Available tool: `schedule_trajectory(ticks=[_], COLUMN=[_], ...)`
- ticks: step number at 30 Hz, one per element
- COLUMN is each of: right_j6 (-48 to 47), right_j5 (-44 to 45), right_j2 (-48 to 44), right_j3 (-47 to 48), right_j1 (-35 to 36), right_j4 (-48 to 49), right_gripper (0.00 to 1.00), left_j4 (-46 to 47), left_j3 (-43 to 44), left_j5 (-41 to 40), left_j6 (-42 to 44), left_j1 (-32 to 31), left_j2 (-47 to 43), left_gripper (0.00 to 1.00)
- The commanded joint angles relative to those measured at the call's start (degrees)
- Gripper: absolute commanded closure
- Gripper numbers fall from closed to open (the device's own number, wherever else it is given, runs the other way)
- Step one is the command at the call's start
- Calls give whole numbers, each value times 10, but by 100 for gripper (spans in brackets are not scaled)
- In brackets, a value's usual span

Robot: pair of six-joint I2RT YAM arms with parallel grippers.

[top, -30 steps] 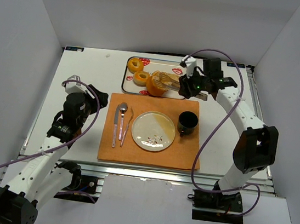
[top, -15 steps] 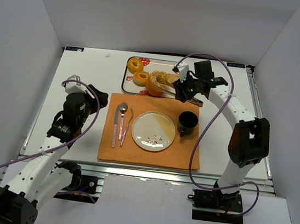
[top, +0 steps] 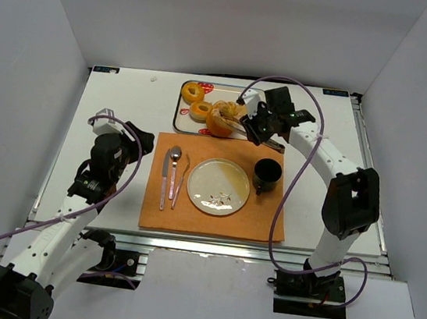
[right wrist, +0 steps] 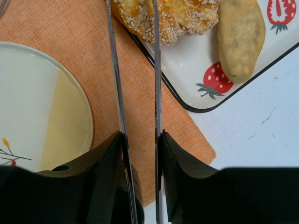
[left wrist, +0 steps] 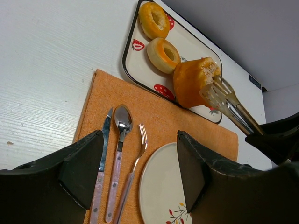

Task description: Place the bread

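Right wrist: tongs (right wrist: pixel 156 74) on seeded bread (right wrist: pixel 177 18)

You have four breads: two rings (top: pixel 193 92) (top: pixel 200 110), one seeded bun (left wrist: pixel 194 81), one flat piece (right wrist: pixel 240 37). You also have one each of tray (left wrist: pixel 140 67), mat (top: pixel 260 221), plate (top: pixel 218 186), cup (top: pixel 266 174), knife (top: pixel 164 178), spoon (top: pixel 173 170), fork (top: pixel 181 180) and tongs (left wrist: pixel 228 99).

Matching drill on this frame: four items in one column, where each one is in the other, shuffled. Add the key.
Items
1. sesame-crusted orange bread bun
2. dark glazed mug
3. pink-handled metal spoon
4. round cream plate

Places
A. between the metal knife and the metal fork
B. centre of the orange woven placemat
C. pinched in the metal tongs
D. on the placemat, right of the plate

Pairs: 1-C, 2-D, 3-A, 4-B
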Motion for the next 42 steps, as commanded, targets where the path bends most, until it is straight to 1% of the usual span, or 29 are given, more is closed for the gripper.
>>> schedule_trajectory(ticks=[1,3,4,6,7,8,9,10,13,16,17,19,20,21,24,26,32,33,35,36,37,40,42], right_j6=[2,5,5,2,2,2,2,-5,-15,-39,-51,-81,-120,-135,-172,-183,-208,-212,-228,-231,-237,-247,-251], right_j5=[28,33,33,24,17,3,2,1,-19,-72,-103,-136,-161,-170,-176,-170,-170,-171,-178,-181,-186,-202,-204], right_j2=[-15,-19,-23,-39,-47,-59,-82,-91,-126,-164,-178,-220,-234,-263,-315,-342,-370,-372,-373,-374,-373,-378,-381], right_j3=[-1,-1,-1,-2,0,0,0,2,7,-14,-47,-86,-104,-141,-200,-218,-249,-253,-259,-258,-257,-256,-257], right_j1=[15,16,16,15,13,12,11,9,-1,-5,-6,-6,-6,-5,-5,-6,-4,-5,-5,-5,-5,-5,-5], right_j4=[26,25,25,21,15,18,24,31,33,19,11,-4,-20,-38,-60,-63,-96,-101,-126,-134,-142,-163,-170], right_gripper=[59,66,74,82,91,93,98,100,100,100,100,100,100,100,100,100,100,99,84,84,77,68,65], left_j4=[8,7,6,6,6,6,6,7,12,17,18,21,21,21,22,26,37,39,43,43,43,44,42], left_j3=[-2,-2,-2,-3,-3,-3,-2,-2,2,5,6,8,8,8,6,2,2,1,0,0,0,-3,-4], left_j5=[-4,-5,-5,-6,-7,-7,-6,-5,-3,-1,-1,2,2,2,4,6,14,15,15,16,16,15,15], left_j6=[-3,-3,-4,-4,-5,-5,-5,-5,-3,-2,-2,-1,-1,-1,0,-1,-3,-2,-3,-3,-4,-6,-6], left_j1=[-1,-1,-1,-1,-1,-1,-1,-1,-1,-1,-1,-1,-1,-1,-1,-1,-1,-1,-1,-1,-1,-1,-1], left_j2=[-15,-17,-18,-21,-22,-24,-23,-22,-18,-11,-10,-7,-6,-6,-5,-5,6,8,9,9,8,3,2], left_gripper=[27,27,27,27,27,27,27,27,27,27,27,27,27,27,27,27,27,27,27,27,27,27,27])
